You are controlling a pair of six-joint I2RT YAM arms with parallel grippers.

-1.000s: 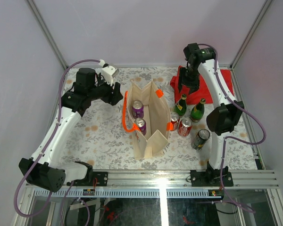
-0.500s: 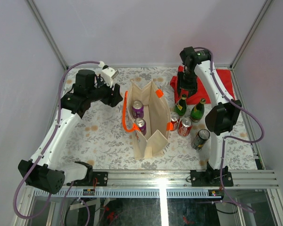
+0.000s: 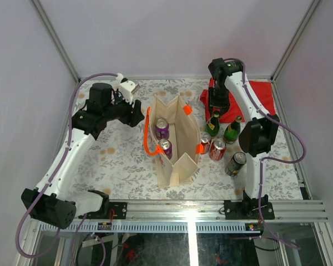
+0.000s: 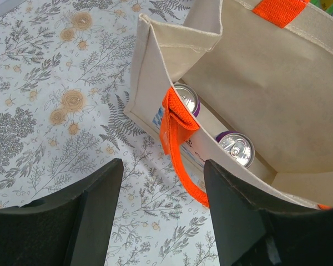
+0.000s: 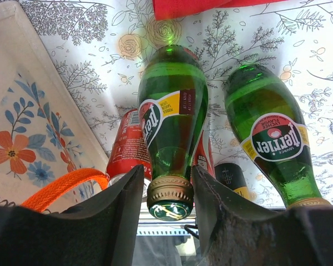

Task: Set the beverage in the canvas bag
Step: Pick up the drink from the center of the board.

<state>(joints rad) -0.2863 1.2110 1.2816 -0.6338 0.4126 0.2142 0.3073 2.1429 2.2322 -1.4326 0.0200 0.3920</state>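
We judge the step in hand to be the grasp on the green bottle (image 5: 169, 105). The right gripper (image 5: 166, 178) stands over it with one jaw on each side of the gold cap, set narrow. A thin gap shows on the left side of the cap in the right wrist view, so we do not read it as clamped yet.

To do this well, we would come lower so the pads meet the neck below the cap's rim, centre the neck between them, and only then squeeze. The glass is smooth and would slip from a grip on the cap alone. We would then lift straight up, because the second green bottle (image 5: 269, 127) and a red can (image 5: 127, 145) stand just beside it.

The bottle stands upright on the tabletop (image 3: 122, 160), right of centre in the top view, just right of the canvas bag (image 3: 186, 138) and below the red cloth (image 3: 255, 94). Its long axis is vertical, with the cap pointing up at the wrist camera and the base on the tabletop. In the wrist view the cap therefore sits at the lower middle of the frame.

The left gripper (image 4: 162, 183) hangs wide and empty at the bag's left side, beside its orange handle (image 4: 177, 144). Two purple cans (image 4: 236, 148) already lie inside.
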